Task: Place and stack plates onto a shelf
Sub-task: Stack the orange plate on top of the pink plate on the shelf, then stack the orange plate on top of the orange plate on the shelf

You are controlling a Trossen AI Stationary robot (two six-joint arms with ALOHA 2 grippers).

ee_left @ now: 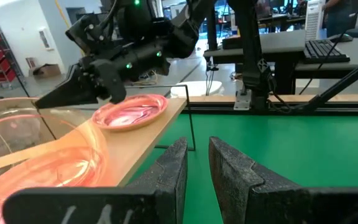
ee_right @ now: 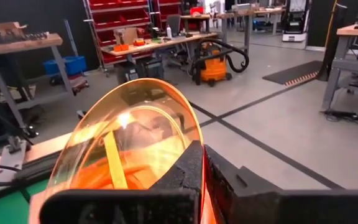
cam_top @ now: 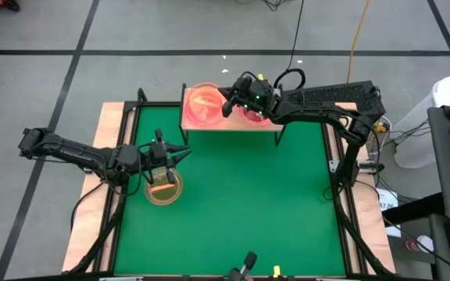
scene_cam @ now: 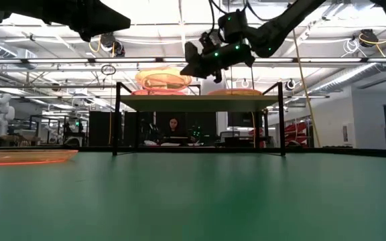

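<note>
The light-wood shelf [cam_top: 233,125] stands at the mat's far edge. On its left end sits a stack of pink and amber plates [cam_top: 204,104]; in the low view the top amber plate [scene_cam: 163,79] lies tilted. A single pink plate [ee_left: 132,112] lies flat on the shelf's right half. My right gripper [cam_top: 229,105] is shut and level above the shelf, between that plate and the stack, pointing at the stack. Another amber plate [cam_top: 163,187] lies flat on the green mat at the left. My left gripper [ee_left: 197,146] hovers level just beyond it, narrowly open and holding nothing. My right gripper's shut fingertips [ee_right: 194,155] stand right at the rim of the tilted amber plate [ee_right: 129,143] of the stack, coming level from the shelf's right side. I cannot tell whether they touch it.
The green mat [cam_top: 248,203] is bare across its middle and right. The shelf's thin black legs [scene_cam: 116,120] stand on its far edge. A person [scene_cam: 173,127] sits beyond the table. Desks and cables lie to the right of the table.
</note>
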